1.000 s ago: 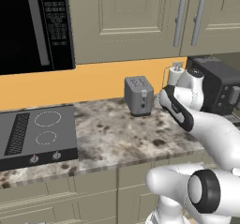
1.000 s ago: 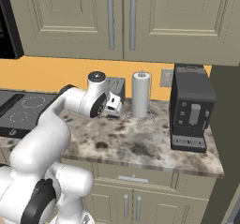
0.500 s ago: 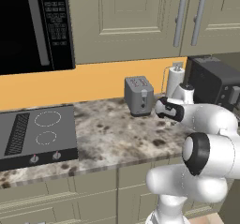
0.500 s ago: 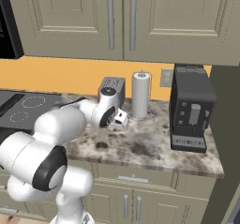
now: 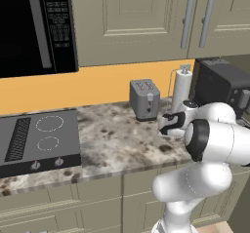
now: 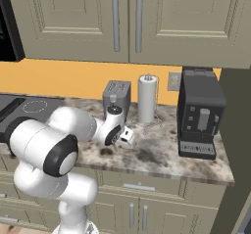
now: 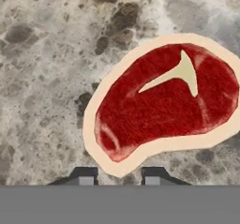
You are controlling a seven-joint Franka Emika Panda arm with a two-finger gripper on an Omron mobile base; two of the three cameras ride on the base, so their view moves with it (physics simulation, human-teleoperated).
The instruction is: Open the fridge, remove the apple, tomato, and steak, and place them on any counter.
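In the hand view the gripper [image 7: 119, 175] sits at six o'clock, its two dark fingertips [image 7: 83, 175] set well apart just short of the near tip of the steak's pale fat rim, so it is open and not holding the steak [image 7: 164, 102]. The meat (red, with a pale Y-shaped streak of fat in the middle) spreads from the tips toward one and two o'clock, flat against the speckled counter [image 7: 51, 78].

From the left base view the white arm folds low over the counter [image 5: 112, 144], the gripper [image 5: 165, 126] down near the stone at about three o'clock of the picture. Just beyond it, toward eleven o'clock, stands the grey toaster [image 5: 144, 99]. Behind the hand at one o'clock rises the paper towel roll [image 5: 182, 85], and at two o'clock the black coffee machine [image 5: 222, 86]. The black cooktop [image 5: 38, 142] lies at nine o'clock, well apart. Farthest back are the beige upper cabinets [image 5: 132, 17] and, at eleven o'clock, the black microwave [image 5: 34, 27].
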